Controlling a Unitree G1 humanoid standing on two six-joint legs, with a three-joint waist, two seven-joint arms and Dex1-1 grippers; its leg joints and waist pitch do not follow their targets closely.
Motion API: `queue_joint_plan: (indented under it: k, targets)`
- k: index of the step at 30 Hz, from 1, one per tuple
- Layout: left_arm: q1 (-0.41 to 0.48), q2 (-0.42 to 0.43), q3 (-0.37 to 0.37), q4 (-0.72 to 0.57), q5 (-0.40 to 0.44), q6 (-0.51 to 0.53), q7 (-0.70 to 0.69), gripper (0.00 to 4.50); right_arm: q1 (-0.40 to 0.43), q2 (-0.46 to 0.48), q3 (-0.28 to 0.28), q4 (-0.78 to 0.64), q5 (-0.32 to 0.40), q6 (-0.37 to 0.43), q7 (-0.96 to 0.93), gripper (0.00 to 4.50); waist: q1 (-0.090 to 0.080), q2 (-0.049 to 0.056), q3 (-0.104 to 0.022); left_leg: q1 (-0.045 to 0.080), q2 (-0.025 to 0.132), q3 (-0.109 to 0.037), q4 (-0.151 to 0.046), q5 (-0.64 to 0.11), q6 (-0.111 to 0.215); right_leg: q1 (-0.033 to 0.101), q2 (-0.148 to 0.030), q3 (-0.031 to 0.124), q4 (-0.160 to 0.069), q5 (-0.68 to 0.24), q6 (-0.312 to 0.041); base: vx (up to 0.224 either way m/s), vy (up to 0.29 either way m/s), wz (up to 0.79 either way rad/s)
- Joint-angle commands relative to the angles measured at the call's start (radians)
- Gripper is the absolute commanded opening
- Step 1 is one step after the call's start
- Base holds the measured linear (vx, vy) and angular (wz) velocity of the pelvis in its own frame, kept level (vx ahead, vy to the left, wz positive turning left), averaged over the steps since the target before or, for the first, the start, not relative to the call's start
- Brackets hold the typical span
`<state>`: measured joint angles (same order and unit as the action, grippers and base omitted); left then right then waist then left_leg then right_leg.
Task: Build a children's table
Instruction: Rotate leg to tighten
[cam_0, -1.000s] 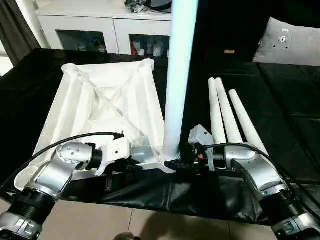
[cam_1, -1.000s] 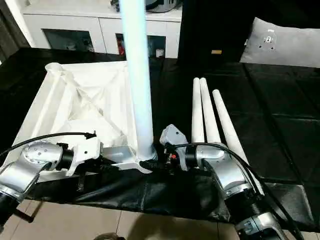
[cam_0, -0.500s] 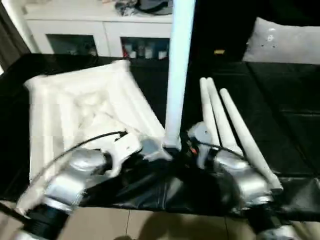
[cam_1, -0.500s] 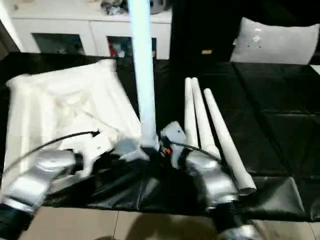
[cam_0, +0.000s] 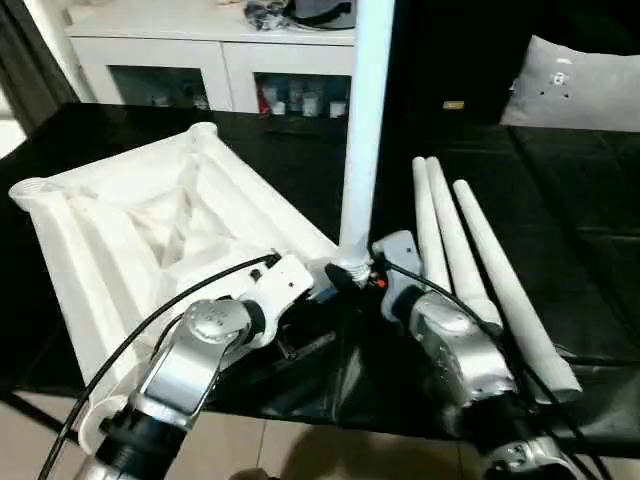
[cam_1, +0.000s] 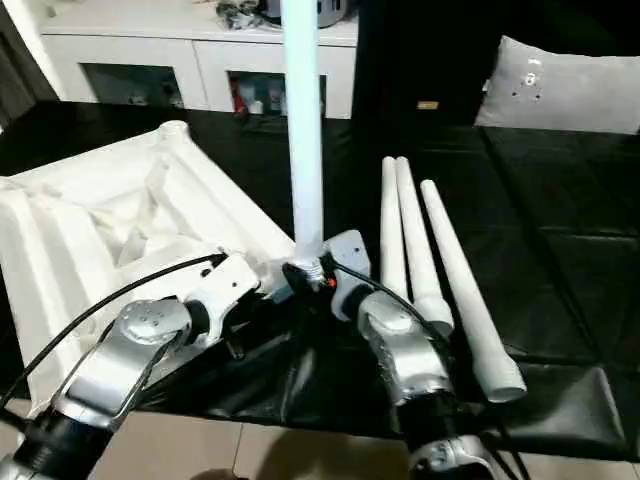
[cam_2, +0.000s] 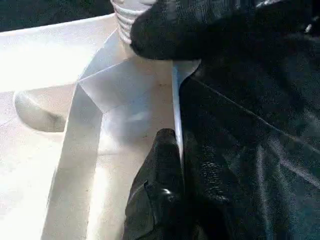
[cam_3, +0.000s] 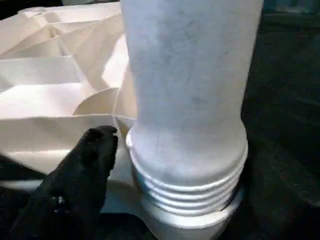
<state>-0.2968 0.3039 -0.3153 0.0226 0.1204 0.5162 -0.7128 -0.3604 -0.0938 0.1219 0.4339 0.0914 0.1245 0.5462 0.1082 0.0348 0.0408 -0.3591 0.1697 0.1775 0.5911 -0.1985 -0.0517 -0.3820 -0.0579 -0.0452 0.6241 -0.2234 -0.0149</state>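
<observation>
While the first leg (cam_0: 362, 130) stands up in the near corner socket (cam_3: 192, 210) of the upside-down table top (cam_0: 150, 220), the job looks like screwing it in all the way, since some screw rings still show above the socket. To do this well, the leg should stay straight up and be turned slowly, and the top must not slide on the black cloth (cam_0: 560, 200). The left gripper (cam_2: 167, 150) is pressed together and pinches the thin edge of the table top near that corner, arm reaching in low from the left. The right gripper (cam_3: 90, 155) sits right beside the bottom of the leg, arm bent in from the right. One finger shows beside the leg, and I cannot tell if the fingers hold it. Three more legs (cam_0: 470, 250) lie side by side on the cloth to the right.
</observation>
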Motion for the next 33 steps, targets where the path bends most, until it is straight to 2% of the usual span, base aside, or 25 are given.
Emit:
queue_joint_plan:
  k: [1, 3, 4, 6, 11, 14, 16, 19, 21, 22, 26, 33]
  targets:
    - [-0.013, 0.017, -0.015, 0.040, -0.015, -0.066, -0.034, 0.00, 0.014, -0.022, 0.031, -0.039, 0.019, -0.002, 0.085, 4.30, 0.002, -0.006, -0.043, 0.004, 0.057, -0.030, -0.079, -0.227, 0.023, 0.031, -0.089, 0.054, -0.096, -0.263, -0.142, 0.000, 0.000, 0.00]
    - [-0.017, 0.051, -0.018, 0.054, -0.019, -0.101, -0.073, 0.00, 0.014, -0.057, 0.030, -0.069, 0.025, 0.003, 0.124, 4.33, 0.002, -0.007, -0.044, 0.002, 0.057, -0.029, -0.079, -0.217, 0.023, 0.031, -0.089, 0.054, -0.094, -0.248, -0.143, 0.000, 0.000, 0.00]
    - [-0.017, 0.097, -0.025, 0.067, -0.022, -0.138, -0.128, 0.00, 0.009, -0.105, 0.031, -0.097, 0.034, 0.003, 0.182, 4.42, 0.004, -0.006, -0.045, 0.001, 0.057, -0.029, -0.078, -0.205, 0.025, 0.032, -0.089, 0.054, -0.093, -0.233, -0.146, 0.000, 0.000, 0.00]
    - [-0.018, 0.115, -0.028, 0.074, -0.024, -0.153, -0.150, 0.00, 0.005, -0.124, 0.031, -0.105, 0.035, 0.000, 0.206, 4.42, 0.006, -0.007, -0.048, 0.002, 0.059, -0.029, -0.076, -0.185, 0.034, 0.032, -0.087, 0.053, -0.088, -0.195, -0.151, 0.000, 0.000, 0.00]
    - [-0.023, 0.199, -0.052, 0.107, -0.048, -0.262, -0.293, 0.00, -0.022, -0.215, 0.045, -0.113, 0.048, -0.001, 0.355, 4.42, 0.004, -0.005, -0.055, -0.001, 0.060, -0.026, -0.067, -0.120, 0.054, 0.035, -0.085, 0.049, -0.071, -0.036, -0.204, 0.000, 0.000, 0.00]
    - [-0.027, 0.229, -0.061, 0.119, -0.060, -0.311, -0.352, 0.00, -0.032, -0.250, 0.061, -0.118, 0.054, 0.005, 0.423, 4.42, 0.006, -0.004, -0.055, -0.002, 0.060, -0.024, -0.064, -0.110, 0.070, 0.037, -0.084, 0.046, -0.066, -0.003, -0.218, 0.000, 0.000, 0.00]
    - [-0.038, 0.252, -0.066, 0.133, -0.097, -0.377, -0.430, 0.00, -0.053, -0.283, 0.087, -0.114, 0.060, 0.011, 0.492, 4.42, 0.007, -0.007, -0.054, -0.002, 0.062, -0.024, -0.066, -0.120, 0.072, 0.039, -0.087, 0.045, -0.068, -0.029, -0.221, 0.000, 0.000, 0.00]
    - [-0.042, 0.260, -0.067, 0.124, -0.124, -0.393, -0.481, 0.00, -0.068, -0.289, 0.097, -0.104, 0.067, 0.016, 0.533, 4.42, 0.008, -0.006, -0.052, 0.001, 0.065, -0.023, -0.067, -0.135, 0.062, 0.035, -0.089, 0.046, -0.069, -0.061, -0.229, 0.000, 0.000, 0.00]
    - [-0.045, 0.264, -0.070, 0.121, -0.137, -0.409, -0.510, 0.00, -0.077, -0.287, 0.098, -0.093, 0.076, 0.020, 0.559, 4.14, 0.010, -0.010, -0.053, 0.001, 0.066, -0.022, -0.066, -0.129, 0.065, 0.036, -0.089, 0.046, -0.068, -0.051, -0.233, 0.000, 0.000, 0.00]
    - [-0.049, 0.267, -0.076, 0.121, -0.141, -0.414, -0.523, 0.00, -0.086, -0.283, 0.104, -0.081, 0.077, 0.022, 0.575, 4.05, 0.011, -0.008, -0.054, 0.001, 0.066, -0.022, -0.066, -0.122, 0.065, 0.036, -0.089, 0.046, -0.065, -0.041, -0.236, 0.000, 0.000, 0.00]
    - [-0.053, 0.264, -0.079, 0.119, -0.149, -0.420, -0.535, 0.00, -0.089, -0.284, 0.131, -0.079, 0.080, 0.045, 0.619, 3.68, 0.010, -0.009, -0.053, 0.001, 0.066, -0.022, -0.065, -0.127, 0.060, 0.036, -0.090, 0.046, -0.065, -0.048, -0.243, 0.000, 0.000, 0.00]
    - [-0.042, 0.267, -0.077, 0.122, -0.151, -0.430, -0.555, 0.00, -0.082, -0.280, 0.135, -0.075, 0.090, 0.055, 0.635, 3.11, 0.016, -0.010, -0.055, 0.000, 0.066, -0.022, -0.064, -0.112, 0.061, 0.037, -0.091, 0.045, -0.062, -0.030, -0.243, 0.000, 0.000, 0.00]
